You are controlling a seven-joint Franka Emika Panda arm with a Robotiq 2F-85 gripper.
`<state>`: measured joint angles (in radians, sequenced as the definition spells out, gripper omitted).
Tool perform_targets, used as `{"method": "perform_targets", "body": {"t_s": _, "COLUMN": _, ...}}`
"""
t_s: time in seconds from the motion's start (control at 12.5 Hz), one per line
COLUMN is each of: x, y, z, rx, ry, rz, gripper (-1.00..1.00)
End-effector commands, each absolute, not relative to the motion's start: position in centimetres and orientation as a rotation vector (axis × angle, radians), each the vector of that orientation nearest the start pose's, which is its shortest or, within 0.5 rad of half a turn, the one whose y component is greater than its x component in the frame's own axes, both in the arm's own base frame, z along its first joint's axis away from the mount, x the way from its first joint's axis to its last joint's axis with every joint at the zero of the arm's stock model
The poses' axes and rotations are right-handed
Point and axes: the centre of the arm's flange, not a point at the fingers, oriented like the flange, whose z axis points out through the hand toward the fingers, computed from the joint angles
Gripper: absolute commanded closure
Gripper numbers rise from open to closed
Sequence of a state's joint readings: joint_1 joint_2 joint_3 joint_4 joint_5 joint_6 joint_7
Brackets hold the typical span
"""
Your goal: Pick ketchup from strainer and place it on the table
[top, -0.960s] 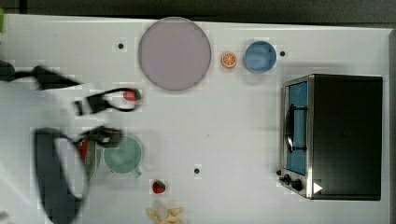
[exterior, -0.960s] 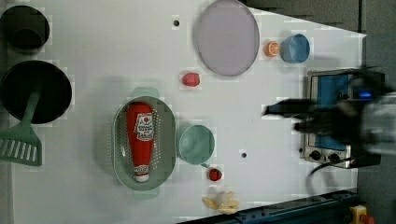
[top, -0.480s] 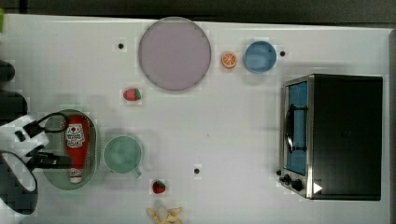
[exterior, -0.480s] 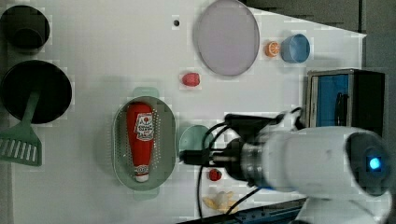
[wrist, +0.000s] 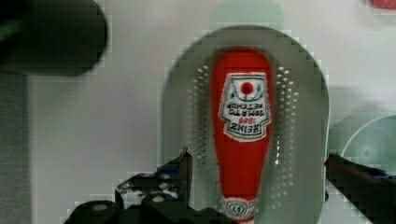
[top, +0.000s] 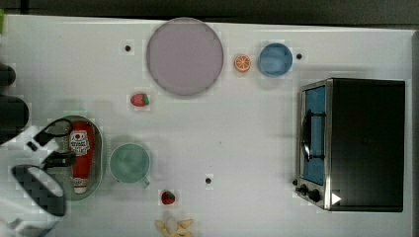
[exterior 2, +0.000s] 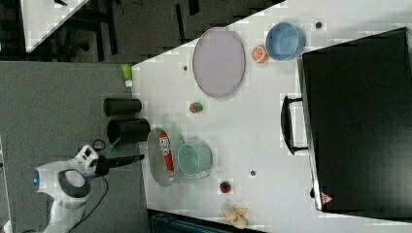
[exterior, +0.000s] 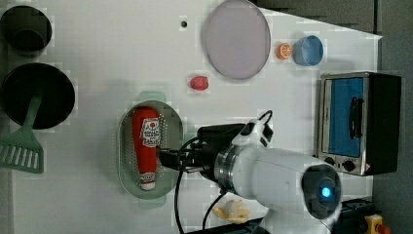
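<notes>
The ketchup (top: pixel 81 155), a red squeeze bottle with a white cap, lies lengthwise in the pale green strainer (top: pixel 99 148) on the white table (top: pixel 237 128). My gripper (top: pixel 56 146) hovers open over the strainer, clear of the bottle. In the left view the gripper (exterior: pixel 168 158) reaches from the left view's right toward the ketchup (exterior: pixel 148 144) and strainer (exterior: pixel 124 146). The wrist view has the ketchup (wrist: pixel 243 130) between the two spread fingers (wrist: pixel 182 170), one on each side of the strainer (wrist: pixel 313 93). The right view shows the gripper (exterior 2: pixel 132 158) beside the strainer (exterior 2: pixel 154 162).
A green cup (top: pixel 129 163) stands close beside the strainer. Strawberries (top: pixel 140 99) (top: pixel 168 197), a purple plate (top: pixel 185 57), an orange slice (top: pixel 242 63), a blue bowl (top: pixel 275 59) and a toaster oven (top: pixel 351 143) sit around. Black pots (exterior: pixel 36 95) and a spatula (exterior: pixel 22 153) lie beyond the strainer.
The arm has swung across the table and brought the open gripper over the strainer. The ketchup and strainer have stayed where they were.
</notes>
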<state>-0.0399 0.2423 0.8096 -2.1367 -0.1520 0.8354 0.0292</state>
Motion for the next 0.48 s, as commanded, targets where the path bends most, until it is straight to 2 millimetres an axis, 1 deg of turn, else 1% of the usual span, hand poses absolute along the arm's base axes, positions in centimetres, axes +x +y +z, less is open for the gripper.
{"method": "perform_targets", "body": {"t_s": 0.08, "x": 41.8, "y": 38.0, "z": 28.2, "rx": -2.989, "ry": -0.010, "rz": 0.017, "gripper": -1.00}}
{"method": "perform_targets", "body": {"t_s": 0.32, "x": 41.8, "y": 38.7, "z": 24.4, "rx": -2.909, "ry": 0.012, "rz": 0.055, "gripper": -1.00}}
{"method": "perform_targets", "body": {"t_s": 0.48, "x": 41.8, "y": 38.8, "z": 22.1, "rx": -2.880, "ry": 0.016, "rz": 0.086, "gripper": -1.00}}
